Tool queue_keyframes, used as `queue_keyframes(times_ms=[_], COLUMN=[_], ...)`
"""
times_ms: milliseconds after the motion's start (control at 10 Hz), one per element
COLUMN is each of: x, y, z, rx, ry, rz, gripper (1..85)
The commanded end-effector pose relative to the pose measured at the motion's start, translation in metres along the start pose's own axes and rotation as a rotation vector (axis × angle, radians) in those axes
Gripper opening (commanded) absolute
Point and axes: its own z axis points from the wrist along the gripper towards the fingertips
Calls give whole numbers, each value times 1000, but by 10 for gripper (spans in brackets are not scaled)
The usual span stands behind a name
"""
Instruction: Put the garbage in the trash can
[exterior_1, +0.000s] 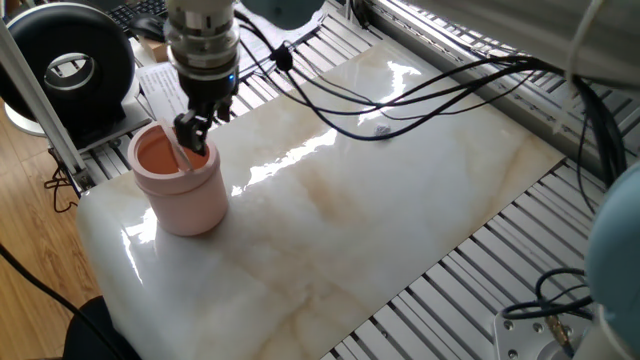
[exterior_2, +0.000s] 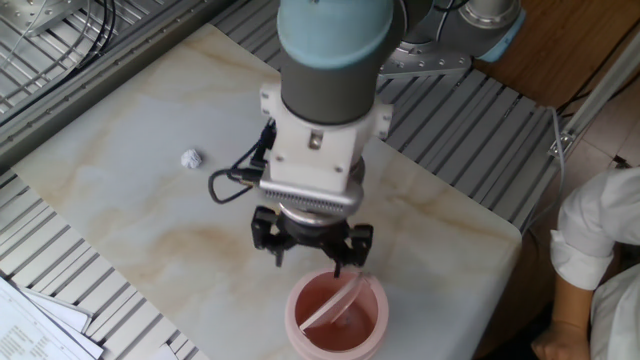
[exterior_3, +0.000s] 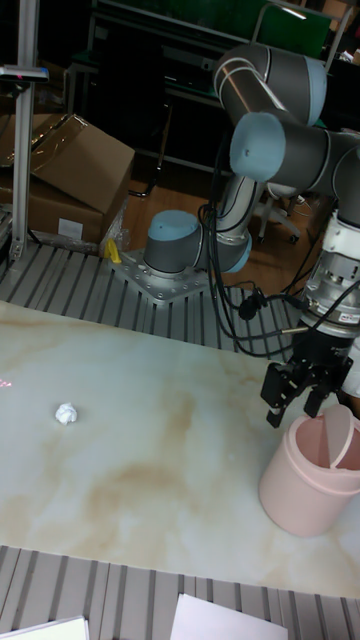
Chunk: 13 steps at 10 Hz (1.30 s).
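Observation:
The trash can (exterior_1: 182, 185) is a pale pink cylinder with an orange-pink inside, standing near one corner of the marble table. It also shows as the trash can (exterior_2: 337, 318) and the trash can (exterior_3: 308, 472), its swing lid (exterior_3: 340, 432) tipped upright in the mouth. My gripper (exterior_2: 310, 258) hangs just above the rim, open, with nothing between its fingers. It also appears as the gripper (exterior_1: 192, 134) and the gripper (exterior_3: 292, 406). One small crumpled grey-white wad of garbage (exterior_2: 191, 158) lies on the slab far from the can, also seen as the garbage (exterior_3: 67, 413) and the garbage (exterior_1: 382, 130).
A black round device (exterior_1: 68, 58) stands beyond the can. Black cables (exterior_1: 420, 95) trail over the slab. Printed paper sheets (exterior_2: 35, 320) lie off the table edge on metal slats. A person in white (exterior_2: 600, 250) sits at the right edge.

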Motion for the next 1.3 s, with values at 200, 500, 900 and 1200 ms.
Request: queue_keyframes(times_ms=[200, 500, 900, 1200], x=[38, 30, 39, 65], y=[-6, 6, -40, -76], z=[-1, 5, 16, 42], rx=[-51, -15, 13, 10], ry=[26, 16, 8, -49], rz=[98, 236, 7, -51], gripper=[23, 13, 13, 13])
